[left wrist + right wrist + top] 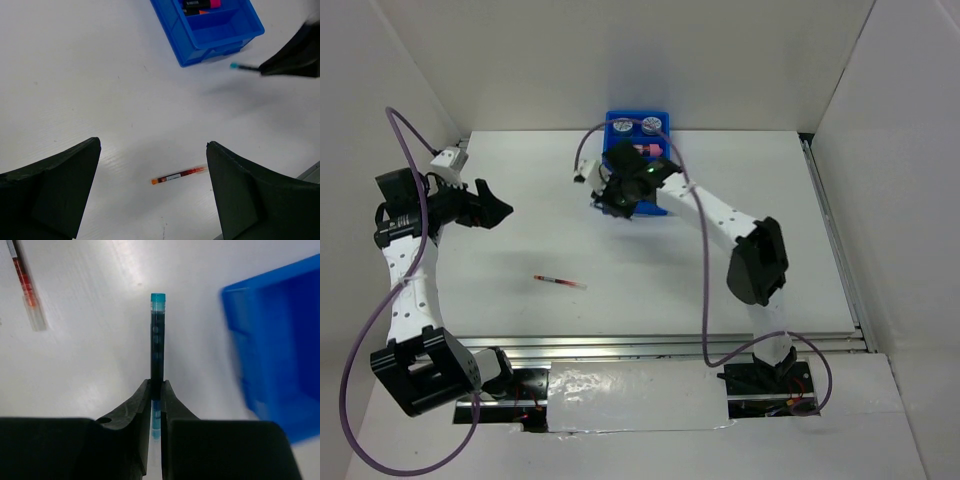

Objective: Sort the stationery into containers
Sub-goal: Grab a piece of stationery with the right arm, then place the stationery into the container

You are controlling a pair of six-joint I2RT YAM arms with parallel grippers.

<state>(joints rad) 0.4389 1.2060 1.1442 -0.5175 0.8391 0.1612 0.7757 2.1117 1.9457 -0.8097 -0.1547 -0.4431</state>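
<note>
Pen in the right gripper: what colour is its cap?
The pen has a teal-blue cap and dark blue barrel, clearest in the right wrist view.

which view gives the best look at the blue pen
Right wrist: the blue pen runs up the middle of the frame, clamped in the right gripper, cap and barrel clear. Left wrist shows only its teal tip poking from that gripper. In the top external view it cannot be made out.
</note>
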